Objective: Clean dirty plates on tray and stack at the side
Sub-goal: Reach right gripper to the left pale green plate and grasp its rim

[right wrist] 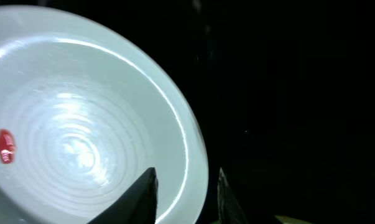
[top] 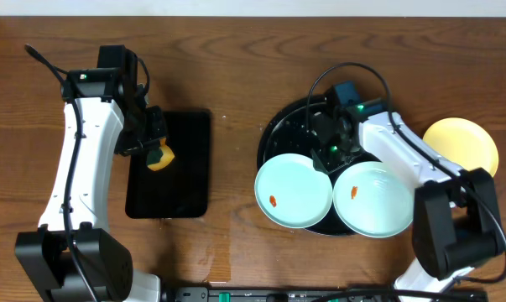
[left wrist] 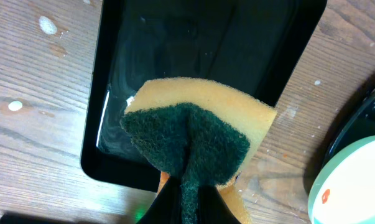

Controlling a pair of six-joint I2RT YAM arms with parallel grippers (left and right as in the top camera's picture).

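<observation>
1. We see the right gripper [right wrist: 186, 196] with its fingers narrow, astride the rim of a mint plate [right wrist: 81, 124] on the round tray [right wrist: 287, 93]. We cannot tell whether they pinch the rim yet. If the bite is shallow, the glossy plate may slip out on the lift.
2. From overhead, two mint plates lie side by side on the tray, rims touching or nearly so, each with an orange smear [top: 273, 201]. Both overhang the tray's near edge. Tilting the gripped one could nudge the other mint plate [top: 372, 200] off onto the bench [top: 236, 84].
3. The left gripper [left wrist: 187, 186] is clamped on the sponge [left wrist: 193, 124] above the small rectangular tray [left wrist: 206, 37], well apart from the plates. If the sponge scrubs a loosely held plate, its push could wrench the plate free.
4. The yellow plate [top: 461, 144] rests on the bench just beside the right arm. A wide swing of that arm could knock it.
</observation>
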